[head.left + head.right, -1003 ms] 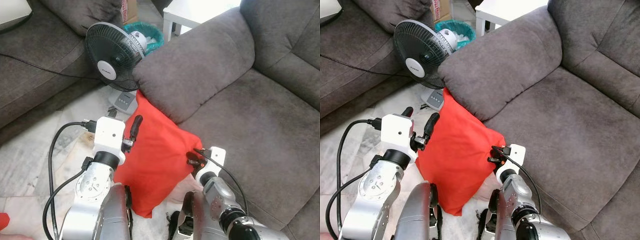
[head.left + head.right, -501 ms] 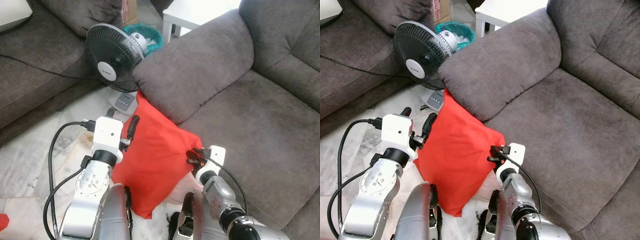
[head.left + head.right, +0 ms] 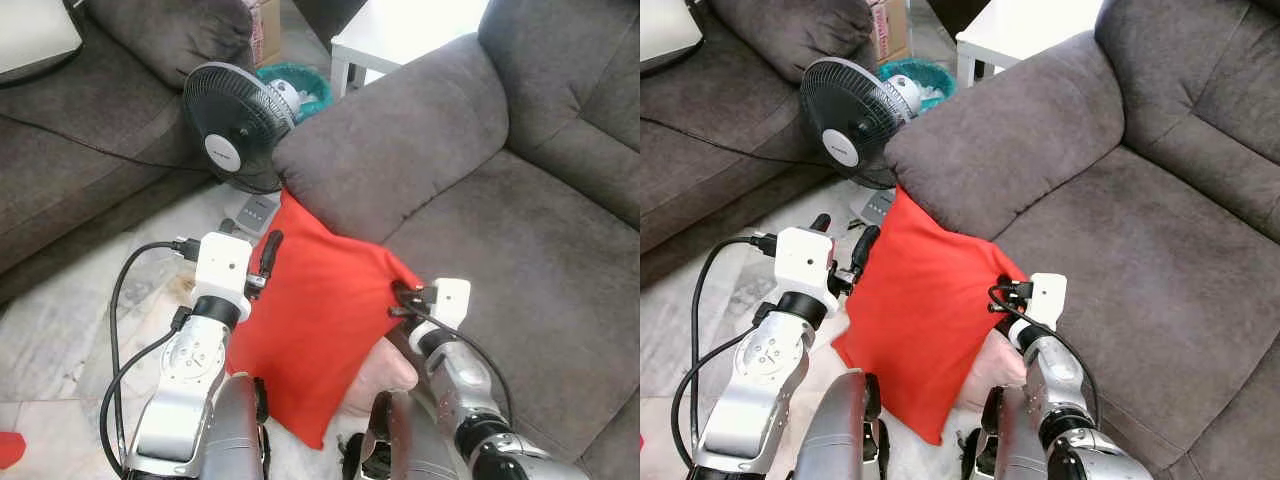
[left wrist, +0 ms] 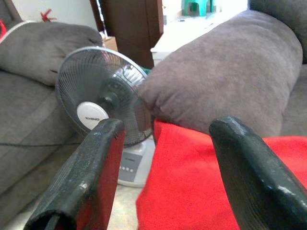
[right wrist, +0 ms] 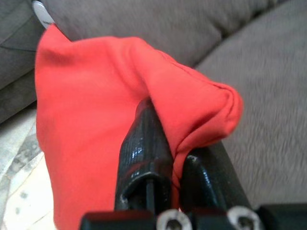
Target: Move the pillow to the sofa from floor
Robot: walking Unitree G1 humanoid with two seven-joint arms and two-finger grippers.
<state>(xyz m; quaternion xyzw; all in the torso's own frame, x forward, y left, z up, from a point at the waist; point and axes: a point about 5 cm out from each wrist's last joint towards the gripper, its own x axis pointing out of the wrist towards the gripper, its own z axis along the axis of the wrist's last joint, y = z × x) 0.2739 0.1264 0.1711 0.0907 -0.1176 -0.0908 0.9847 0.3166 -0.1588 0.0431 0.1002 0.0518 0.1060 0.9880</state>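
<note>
There is one red pillow (image 3: 320,330) before me, one black fan (image 3: 236,128), one white side table (image 3: 400,35) and one teal basket (image 3: 305,92) behind the fan. The grey sofa (image 3: 520,230) runs along my right, its padded armrest (image 3: 390,140) in front of me, and a second grey couch (image 3: 80,150) sits across the floor on my left with a black cord lying over its seat. The pillow hangs between my two arms, low in front of the sofa's seat edge, with its long axis tilted: the upper corner points up toward the fan's base under the armrest, and the lower corner points down toward my body above the pale marble floor (image 3: 50,330). My right end effector (image 5: 180,167) is clamped on the pillow's right-hand corner, the red cloth bunched and pinched between its two black fingers (image 5: 144,143), right at the front of the sofa seat. My left end effector (image 4: 165,158) sits at the pillow's left edge with its fingers (image 4: 96,163) spread apart; the red fabric lies past and between them, and I cannot tell whether either finger touches it. The fan's white hub carries a small line of dark writing, too small to read. The fan's pale base (image 4: 132,165) has a row of buttons, and stands just beside the pillow's upper corner.
</note>
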